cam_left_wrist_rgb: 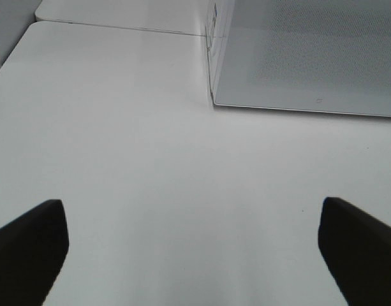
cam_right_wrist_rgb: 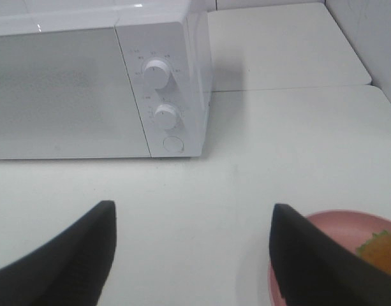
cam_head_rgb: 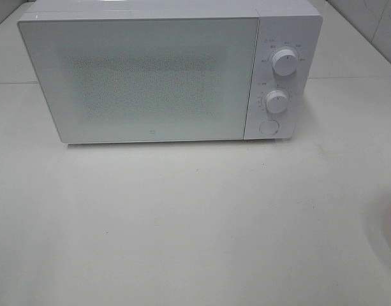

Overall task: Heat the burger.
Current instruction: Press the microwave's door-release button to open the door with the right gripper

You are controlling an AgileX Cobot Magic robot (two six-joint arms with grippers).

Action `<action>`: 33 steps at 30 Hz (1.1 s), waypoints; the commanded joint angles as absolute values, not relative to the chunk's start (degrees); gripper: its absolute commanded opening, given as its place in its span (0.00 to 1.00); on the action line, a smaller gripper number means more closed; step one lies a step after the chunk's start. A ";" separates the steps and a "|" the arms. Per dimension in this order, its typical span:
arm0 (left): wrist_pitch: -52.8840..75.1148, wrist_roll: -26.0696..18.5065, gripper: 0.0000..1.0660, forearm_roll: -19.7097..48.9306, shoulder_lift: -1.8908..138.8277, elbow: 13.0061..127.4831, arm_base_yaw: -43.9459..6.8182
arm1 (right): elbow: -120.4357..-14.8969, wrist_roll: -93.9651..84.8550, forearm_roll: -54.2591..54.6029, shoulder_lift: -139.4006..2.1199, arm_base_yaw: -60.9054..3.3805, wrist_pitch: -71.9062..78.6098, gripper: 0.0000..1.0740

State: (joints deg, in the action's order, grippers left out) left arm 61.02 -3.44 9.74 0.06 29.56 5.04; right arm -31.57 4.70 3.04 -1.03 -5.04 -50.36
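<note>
**White microwave (cam_head_rgb: 144, 76) shut, burger waiting outside on its plate**

High view: the door is closed and its frosted front hides the inside. The right panel carries two knobs (cam_head_rgb: 285, 62) and a round button (cam_head_rgb: 268, 127). The table (cam_head_rgb: 182, 223) lies pale in front. Neither gripper shows here, nor the burger.

Left wrist view: the left gripper (cam_left_wrist_rgb: 192, 217) has its jaws spread wide with nothing between them, over bare table. The microwave's lower front corner is ahead.

Right wrist view: the right gripper (cam_right_wrist_rgb: 194, 220) has its jaws apart and empty. The pink plate (cam_right_wrist_rgb: 348, 223) sits just beside one finger (cam_right_wrist_rgb: 310, 261) and is partly hidden behind it. The burger (cam_right_wrist_rgb: 381, 252) is on the plate, with only a brown edge and a bit of green visible.

Risks, as judged:
- The door likely has to open first, and an off-centre push on the button could shove the light oven back across the smooth table.
- That finger is close enough to clip the plate rim on any sideways move.
- The burger is loose on a wider plate, so a tilted lift could slide it off.
</note>
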 commanded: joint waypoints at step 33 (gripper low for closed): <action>61.25 -3.50 0.94 10.31 0.00 29.56 5.10 | -32.09 4.35 3.67 -29.05 -4.87 -17.07 0.62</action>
State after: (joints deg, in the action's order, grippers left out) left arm 61.02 -3.44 9.74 0.06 29.56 5.04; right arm -31.74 4.70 3.67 -27.16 -5.04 -20.23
